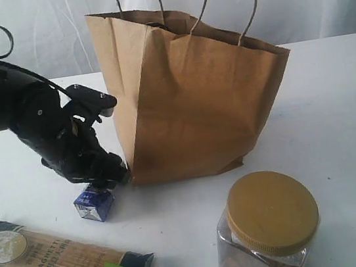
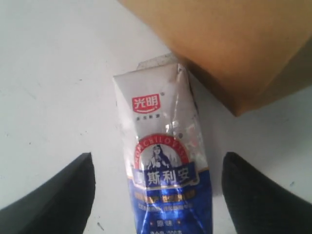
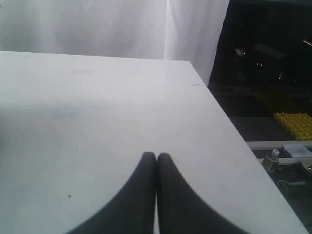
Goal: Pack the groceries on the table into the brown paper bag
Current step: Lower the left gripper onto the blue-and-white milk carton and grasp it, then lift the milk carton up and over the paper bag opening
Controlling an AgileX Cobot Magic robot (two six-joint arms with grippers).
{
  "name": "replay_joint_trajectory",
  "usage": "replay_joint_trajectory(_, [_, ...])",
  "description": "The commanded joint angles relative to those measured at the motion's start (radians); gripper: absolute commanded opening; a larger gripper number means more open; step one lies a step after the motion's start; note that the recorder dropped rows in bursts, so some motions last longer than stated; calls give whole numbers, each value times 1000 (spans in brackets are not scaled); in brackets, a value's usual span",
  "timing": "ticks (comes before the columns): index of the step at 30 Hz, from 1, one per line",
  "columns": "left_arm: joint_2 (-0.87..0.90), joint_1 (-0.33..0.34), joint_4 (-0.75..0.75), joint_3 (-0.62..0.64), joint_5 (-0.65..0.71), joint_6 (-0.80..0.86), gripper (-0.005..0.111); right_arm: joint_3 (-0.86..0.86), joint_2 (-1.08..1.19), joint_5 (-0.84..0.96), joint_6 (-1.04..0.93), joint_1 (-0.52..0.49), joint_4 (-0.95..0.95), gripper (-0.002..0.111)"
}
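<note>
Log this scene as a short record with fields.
brown paper bag: upright on the table, top open
carton: on the table beside the bag's bottom corner
left gripper: open, fingers either side of the carton, not touching
right gripper: shut, over the table
unpacked: spaghetti pack, jar with yellow lid

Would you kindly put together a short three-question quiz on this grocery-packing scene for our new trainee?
1. True or false: the left gripper stands open with the small white-blue carton between its fingers.
2. Which grocery lies closest to the brown paper bag? A. spaghetti pack with Italian flag. B. small white-blue carton. C. clear jar with mustard lid.
3. Fill in: the right gripper is ___ above the white table.
Key: 1 true; 2 B; 3 shut.
</note>
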Motion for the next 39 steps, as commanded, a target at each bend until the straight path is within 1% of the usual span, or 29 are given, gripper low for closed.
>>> replay_joint_trajectory(1, [59, 3, 20, -7, 36, 19, 75, 5, 5, -11, -10, 2, 1, 0])
replay_joint_trajectory(5, [95, 3, 37, -7, -3, 19, 74, 5, 5, -11, -10, 2, 1, 0])
replay_joint_trajectory(6, [95, 3, 37, -7, -14, 19, 72, 5, 5, -11, -10, 2, 1, 0])
replay_joint_trajectory(8, [95, 3, 42, -7, -14, 19, 62, 5, 5, -11, -10, 2, 1, 0])
replay_joint_trajectory(9, [95, 3, 44, -7, -4, 19, 50, 5, 5, -11, 15, 2, 1, 0])
replay_joint_trajectory(11, [95, 3, 59, -7, 15, 19, 36, 5, 5, -11, 7, 2, 1, 0])
replay_joint_trajectory(13, [91, 3, 111, -7, 42, 19, 24, 5, 5, -11, 10, 2, 1, 0])
replay_joint_trajectory(16, [51, 3, 226, -7, 112, 19, 11, 5, 5, -11, 10, 2, 1, 0])
replay_joint_trajectory(17, [9, 3, 308, -24, 187, 14, 3, 5, 5, -11, 10, 2, 1, 0])
replay_joint_trajectory(18, [-47, 3, 345, -64, 276, 12, 0, 5, 5, -11, 10, 2, 1, 0])
replay_joint_trajectory(19, [-73, 3, 349, -92, 300, 0, 0, 5, 5, -11, 10, 2, 1, 0])
replay_joint_trajectory(20, [-140, 3, 334, -150, 290, -44, 0, 5, 5, -11, 10, 2, 1, 0])
replay_joint_trajectory(21, [-174, 3, 314, -177, 265, -62, 0, 5, 5, -11, 10, 2, 1, 0])
replay_joint_trajectory(22, [-231, 3, 226, -219, 151, -71, 0, 5, 5, -11, 10, 2, 1, 0])
replay_joint_trajectory(23, [-247, 3, 188, -231, 91, -71, 0, 5, 5, -11, 10, 2, 1, 0])
replay_joint_trajectory(24, [-275, 3, 115, -246, -64, -69, 0, 5, 5, -11, 10, 2, 1, 0])
replay_joint_trajectory(25, [-282, 3, 77, -248, -207, -69, 0, 5, 5, -11, 10, 2, 1, 0])
replay_joint_trajectory(29, [-265, 3, 57, -248, -487, -80, 0, 5, 5, -11, 10, 2, 1, 0])
replay_joint_trajectory(30, [-239, -2, 48, -248, -588, -124, 0, 5, 5, -11, 10, 2, 1, 0])
replay_joint_trajectory(33, [-176, -22, 50, -248, -731, -242, 0, 5, 5, -11, 10, 2, 1, 0])
replay_joint_trajectory(34, [-153, -29, 50, -248, -799, -304, 0, 5, 5, -11, 10, 2, 1, 0])
replay_joint_trajectory(36, [-137, -38, 50, -248, -815, -331, 0, 5, 5, -11, 10, 2, 1, 0])
replay_joint_trajectory(39, [-118, -40, 50, -248, -741, -378, 0, 5, 5, -11, 10, 2, 1, 0])
